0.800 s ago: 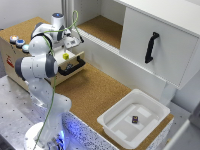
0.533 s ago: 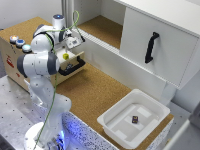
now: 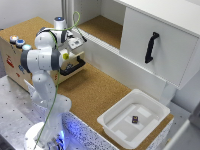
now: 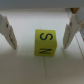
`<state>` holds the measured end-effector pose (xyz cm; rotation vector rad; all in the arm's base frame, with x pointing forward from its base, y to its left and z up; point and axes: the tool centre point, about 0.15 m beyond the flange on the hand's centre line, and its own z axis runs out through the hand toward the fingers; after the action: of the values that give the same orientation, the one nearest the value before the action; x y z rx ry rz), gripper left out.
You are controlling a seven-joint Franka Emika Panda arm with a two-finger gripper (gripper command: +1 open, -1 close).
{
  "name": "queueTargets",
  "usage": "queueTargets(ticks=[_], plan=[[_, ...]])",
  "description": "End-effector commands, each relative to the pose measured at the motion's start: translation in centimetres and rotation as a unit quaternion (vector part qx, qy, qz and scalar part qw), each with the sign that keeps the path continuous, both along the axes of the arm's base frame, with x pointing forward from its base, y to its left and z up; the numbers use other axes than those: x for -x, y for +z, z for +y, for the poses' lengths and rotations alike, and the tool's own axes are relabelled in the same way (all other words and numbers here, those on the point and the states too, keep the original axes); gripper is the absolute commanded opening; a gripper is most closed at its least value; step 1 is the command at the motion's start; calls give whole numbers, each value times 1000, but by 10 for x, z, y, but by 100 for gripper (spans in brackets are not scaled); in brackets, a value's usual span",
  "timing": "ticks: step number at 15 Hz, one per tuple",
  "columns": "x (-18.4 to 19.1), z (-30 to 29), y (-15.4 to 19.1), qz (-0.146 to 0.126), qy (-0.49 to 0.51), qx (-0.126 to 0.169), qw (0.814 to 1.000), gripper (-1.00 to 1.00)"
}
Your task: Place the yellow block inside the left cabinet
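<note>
In the wrist view the yellow block (image 4: pixel 47 43), marked with black letters, lies on a pale surface between the two fingertips (image 4: pixel 9 34) of my gripper (image 4: pixel 41 31). The fingers stand apart on either side and do not touch it. In the exterior view my gripper (image 3: pixel 68 52) points down over the open wooden drawer (image 3: pixel 73 67) at that view's left, and the block shows only as a yellow speck (image 3: pixel 65 56) under it. The left cabinet (image 3: pixel 101 26), white-walled with a cork floor, is open behind the arm.
A white door with a black handle (image 3: pixel 152 47) closes the compartment on the exterior view's right. A white tray (image 3: pixel 116 121) holding a tiny dark cube (image 3: pixel 135 119) sits on the cork counter. Round buttons (image 3: pixel 17 41) sit on the wooden box.
The arm has eased slightly down toward the drawer; the gripper stays open around the block.
</note>
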<state>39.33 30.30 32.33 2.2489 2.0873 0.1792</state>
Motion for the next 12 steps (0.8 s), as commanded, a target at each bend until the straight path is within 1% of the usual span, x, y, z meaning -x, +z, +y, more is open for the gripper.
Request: queueTargets(ticks=[1, 2, 4, 7, 8, 9, 11, 12], plan=[[-27, 3, -9, 27, -6, 31, 999, -100], [-26, 2, -9, 29, -9, 29, 999, -100], [-32, 2, -4, 44, -26, 13, 999, -100], [-41, 0, 10, 47, -42, -13, 998, -100], [-43, 0, 21, 45, -48, -27, 997, -100], [-45, 0, 29, 40, -52, -34, 997, -100], [-49, 5, 62, 27, -78, -60, 995, -100], [-52, 12, 80, 16, -92, -68, 993, -100]])
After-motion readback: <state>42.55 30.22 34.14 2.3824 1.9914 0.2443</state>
